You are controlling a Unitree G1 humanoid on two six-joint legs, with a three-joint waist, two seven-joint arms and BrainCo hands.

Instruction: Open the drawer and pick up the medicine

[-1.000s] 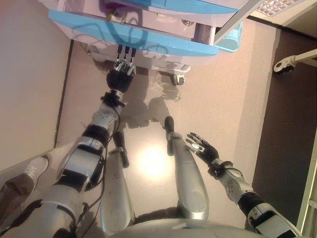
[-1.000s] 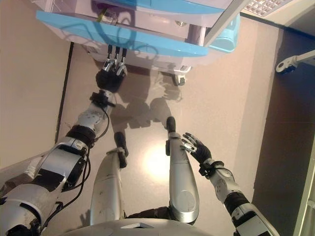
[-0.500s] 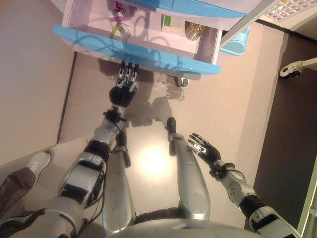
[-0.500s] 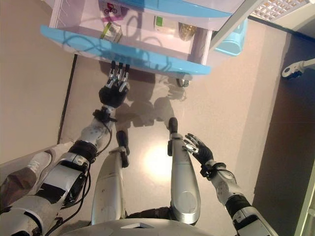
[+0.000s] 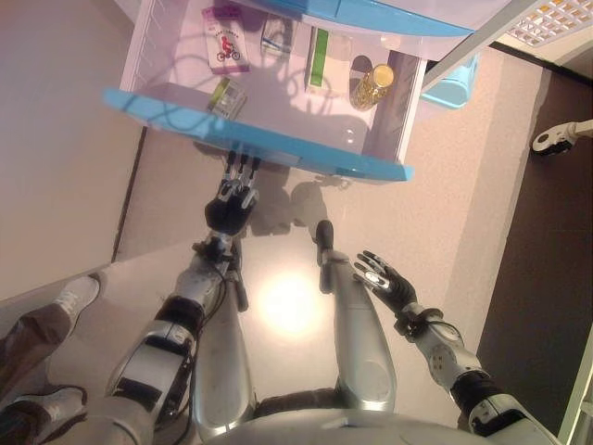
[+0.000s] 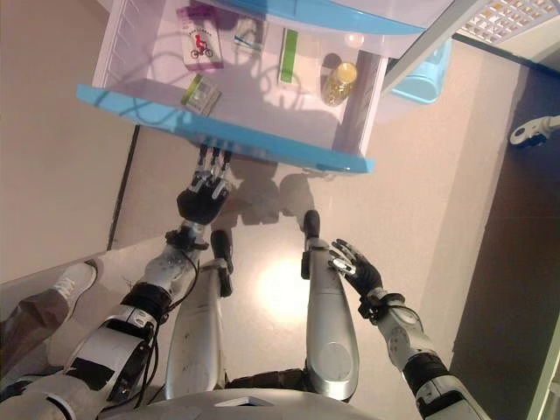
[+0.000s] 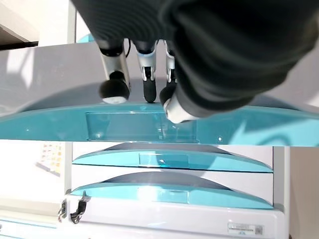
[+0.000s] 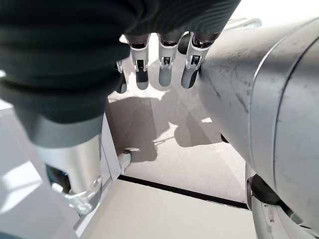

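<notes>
The cabinet's drawer with a light blue front (image 5: pixel 278 146) stands pulled out. Inside lie a pink box with a bicycle picture (image 5: pixel 225 51), a small green and clear box (image 5: pixel 225 95), a green and white box (image 5: pixel 320 57) and an amber bottle (image 5: pixel 373 86). My left hand (image 5: pixel 232 202) is just below the drawer front, its fingertips (image 7: pixel 112 90) hooked on the front's edge and the thumb (image 7: pixel 175 110) lying against the blue panel. My right hand (image 5: pixel 386 280) hangs low on the right beside my thigh, fingers spread, holding nothing.
A person's shoe (image 5: pixel 72 298) and trouser leg show at the lower left. A pale blue bin (image 5: pixel 451 82) sits right of the cabinet, and a stand's caster (image 5: pixel 548 139) is at the far right. More blue-fronted drawers (image 7: pixel 164 159) are shut.
The drawer has slid out towards me, with my left hand drawing back along with its front. More of the boxes and the bottle inside now show. The right hand has stayed put.
</notes>
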